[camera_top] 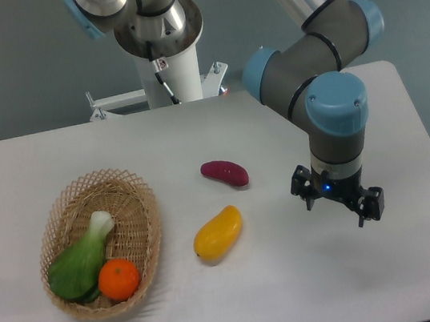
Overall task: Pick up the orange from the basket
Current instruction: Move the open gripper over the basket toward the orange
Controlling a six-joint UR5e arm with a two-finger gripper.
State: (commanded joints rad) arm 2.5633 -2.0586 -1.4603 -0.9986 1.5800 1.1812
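The small glossy orange [119, 279] lies at the near end of the oval wicker basket [134, 191], touching a green-and-white bok choy [84, 257] on its left side. My gripper [338, 207] hangs over the right side of the table, far right of the basket. Its two fingers point down and stand apart, open, with nothing between them.
A yellow-orange mango [218, 233] lies on the table between basket and gripper. A purple sweet potato [225, 172] rests just behind it. The robot's white base [165, 71] stands at the table's back edge. The table's right edge runs close to the gripper.
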